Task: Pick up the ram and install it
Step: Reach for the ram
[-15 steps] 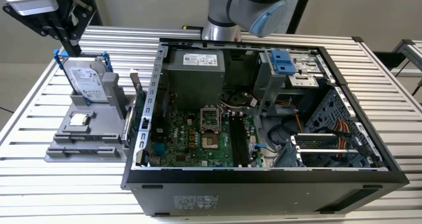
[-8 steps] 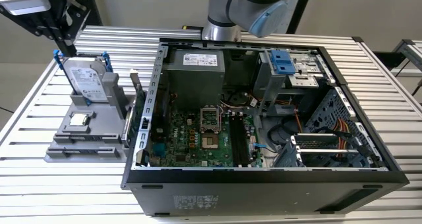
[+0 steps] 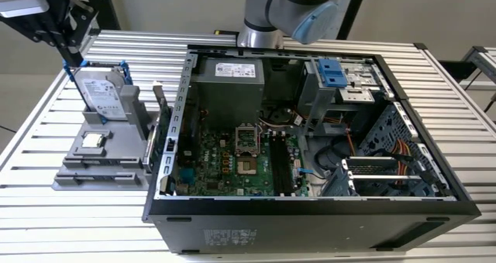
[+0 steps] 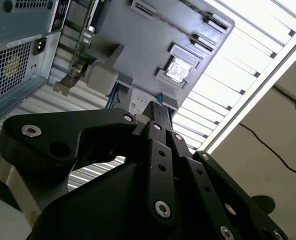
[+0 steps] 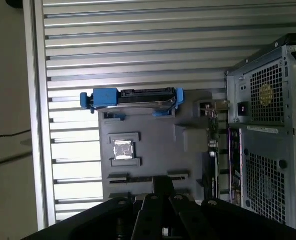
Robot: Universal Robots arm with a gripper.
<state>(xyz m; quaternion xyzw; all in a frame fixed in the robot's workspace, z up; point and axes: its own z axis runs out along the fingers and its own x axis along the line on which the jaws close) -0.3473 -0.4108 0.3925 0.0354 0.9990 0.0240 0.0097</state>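
- Exterior view: I see the arm (image 3: 291,7) behind the open computer case (image 3: 310,219). The jaws hang towards the exterior view's left, high over the grey holder (image 3: 81,179) on the slatted worktop (image 3: 39,228). Their tips are just above a blue handle of the upright hard drive (image 3: 101,94).
- This view also gives me the case interior, with the motherboard (image 3: 225,158) and its long black slots (image 3: 277,164).
- First wrist view, looking down along the jaws: the ram (image 5: 138,176) appears edge-on as a thin line in a long slot of the holder. It sits just beside the processor chip (image 5: 123,150), on the side away from the hard drive. Its chips are too thin to make out.
- Second wrist view: a green card with a silver bracket (image 4: 75,70) stands between the holder and the case's vented rear panel (image 4: 10,65).
- Jaws: in both wrist views I read the two fingers as pressed together with nothing between them.
- Ram relative to jaws: it rests in the holder, well below the tips and not touching them. In the first wrist view the closed tips overlap the middle of its slot.
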